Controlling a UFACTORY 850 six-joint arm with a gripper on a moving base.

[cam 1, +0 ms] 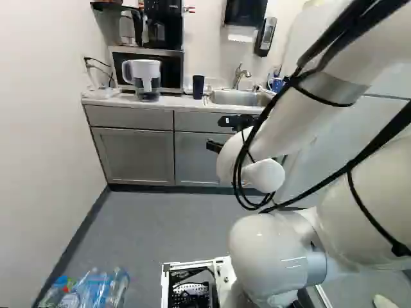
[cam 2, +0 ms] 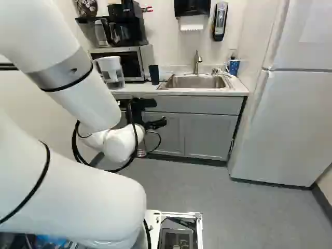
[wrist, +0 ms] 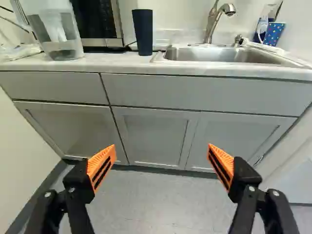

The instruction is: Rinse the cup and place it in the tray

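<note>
Our gripper (wrist: 161, 158) hangs with its 2 fingers apart; the dark cup (wrist: 143, 32) stands beside the sink (wrist: 226, 55), so grasping, rinsing and traying remain.

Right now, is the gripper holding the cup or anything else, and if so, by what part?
Nothing is held: the gripper is open, and the dark cup stands on the counter.

Brushed-metal sink (wrist: 224, 54), matt floor (wrist: 161, 195)
</note>
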